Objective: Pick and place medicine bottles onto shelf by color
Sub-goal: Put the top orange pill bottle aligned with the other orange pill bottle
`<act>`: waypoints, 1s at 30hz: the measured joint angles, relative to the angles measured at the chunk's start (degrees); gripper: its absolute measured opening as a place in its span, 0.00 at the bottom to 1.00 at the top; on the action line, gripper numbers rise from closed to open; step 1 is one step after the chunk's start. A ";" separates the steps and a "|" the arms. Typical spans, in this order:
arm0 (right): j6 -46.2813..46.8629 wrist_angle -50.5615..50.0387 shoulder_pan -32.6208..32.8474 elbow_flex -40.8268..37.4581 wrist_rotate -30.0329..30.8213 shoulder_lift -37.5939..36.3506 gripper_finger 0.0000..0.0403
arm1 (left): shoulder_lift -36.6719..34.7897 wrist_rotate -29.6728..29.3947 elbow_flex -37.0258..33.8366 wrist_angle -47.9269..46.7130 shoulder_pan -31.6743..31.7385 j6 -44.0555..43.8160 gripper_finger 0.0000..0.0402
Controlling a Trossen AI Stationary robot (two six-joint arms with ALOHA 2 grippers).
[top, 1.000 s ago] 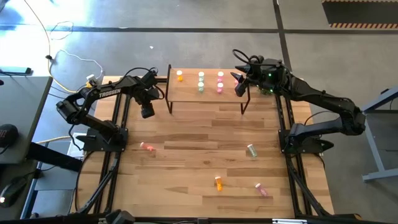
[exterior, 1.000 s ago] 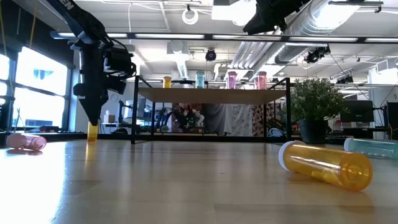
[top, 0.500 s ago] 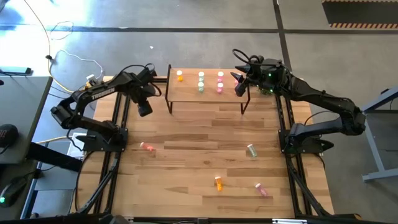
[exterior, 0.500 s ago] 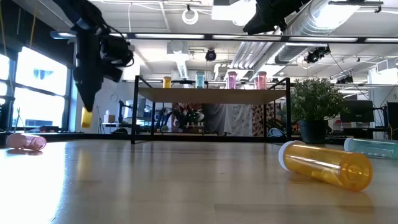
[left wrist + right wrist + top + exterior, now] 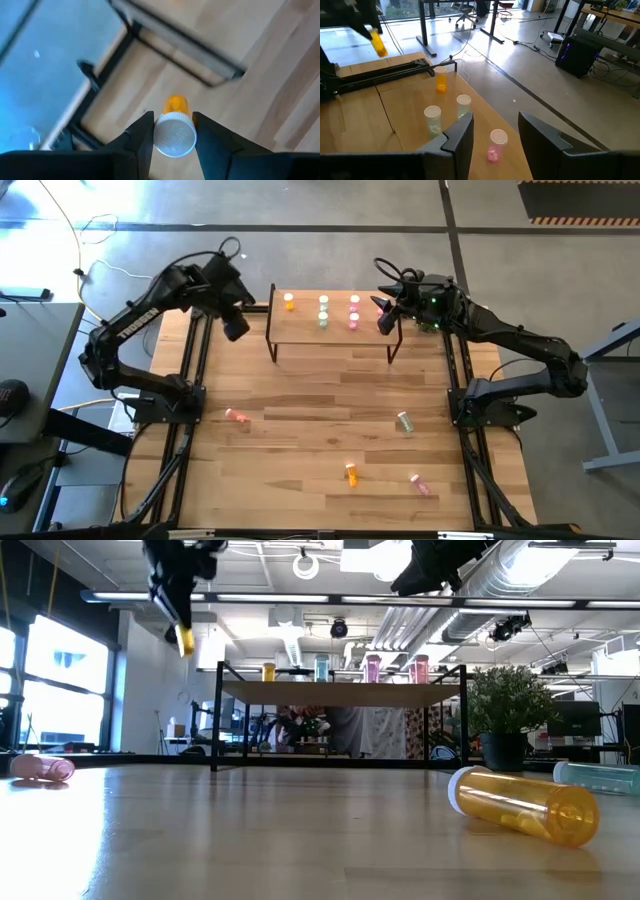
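Orange bottle aloft: from above, we see the left gripper raised beside the shelf's left end, having climbed from the table over the past second. One orange, two green and three pink bottles already stand on the board; a pink, a green, an orange and another pink one lie on the table nearer us. The right gripper waits at the shelf's right end.

At table height, we see the orange bottle hanging above shelf level where a second ago it stood on the wood, so we judge the lift done and the carry to the orange spot next.

From the left wrist, the jaws clamp the bottle just under its white cap, shelf frame below.

From the right wrist, the jaws stand apart, empty, over the standing bottles.
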 joint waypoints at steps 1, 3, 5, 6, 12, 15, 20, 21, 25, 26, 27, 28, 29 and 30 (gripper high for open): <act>0.00 -0.05 0.01 0.00 -0.02 0.00 0.36 | 0.24 -0.46 1.81 -0.09 -0.73 -0.52 0.29; -0.01 -0.34 0.02 0.00 -0.02 0.00 0.36 | 1.08 -1.21 5.02 -0.02 -2.30 -1.88 0.29; -0.02 -0.70 0.01 0.00 -0.02 0.00 0.36 | 2.51 -1.22 7.89 0.10 -3.50 -2.16 0.29; -0.02 -0.93 0.01 0.00 -0.01 0.00 0.36 | 3.44 -1.24 9.21 0.38 -4.08 -2.16 0.29; -0.02 -1.78 0.01 0.00 0.00 0.00 0.36 | 11.82 -2.47 15.85 1.60 -6.64 -1.37 0.29; -0.02 -1.86 0.01 0.01 0.00 0.00 0.36 | 15.72 -1.30 18.50 1.60 -7.26 -1.21 0.29; -0.02 -2.06 0.01 0.02 0.00 0.00 0.36 | 21.20 -0.44 20.74 1.52 -8.53 -0.63 0.29; -0.02 -2.08 0.01 0.02 0.00 0.00 0.36 | 21.95 -0.42 20.96 1.47 -8.81 -0.63 0.29; -0.02 -2.08 0.00 0.02 0.00 0.00 0.36 | 24.55 0.94 21.69 1.40 -9.83 -0.63 0.29; -0.02 -2.08 0.02 0.02 0.00 0.00 0.36 | 25.01 1.18 21.73 1.48 -10.09 -0.57 0.29; -0.02 -2.08 0.00 0.02 0.00 0.00 0.36 | 25.38 1.18 21.77 1.46 -10.33 -0.29 0.29; -0.02 -2.09 0.00 0.02 0.00 0.00 0.36 | 25.75 0.97 21.77 1.48 -10.60 -0.19 0.29; -0.02 -2.08 0.01 0.02 0.00 0.00 0.36 | 26.21 0.75 21.77 1.50 -10.73 -0.18 0.29; -0.02 -2.10 0.00 0.02 0.00 0.00 0.36 | 26.65 0.79 21.77 1.54 -10.88 -0.17 0.29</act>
